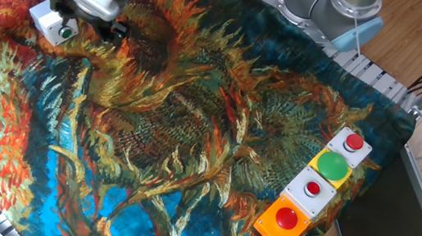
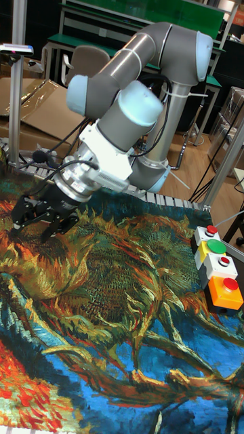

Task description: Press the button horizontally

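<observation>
At upper left of the fixed view, the button [image 1: 65, 31] faces sideways from its white box [image 1: 45, 18], so the gripper [image 1: 84, 19] must go lower beside it for a level push; finger state cannot be determined.

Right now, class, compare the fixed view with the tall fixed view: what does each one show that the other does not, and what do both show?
Only the fixed view shows the small white box with its green button, partly behind the claw.

Only the tall fixed view shows the whole grey arm and the workshop behind.

Both show the sunflower cloth and the row of four button boxes at one edge: red, green, red, red.
</observation>
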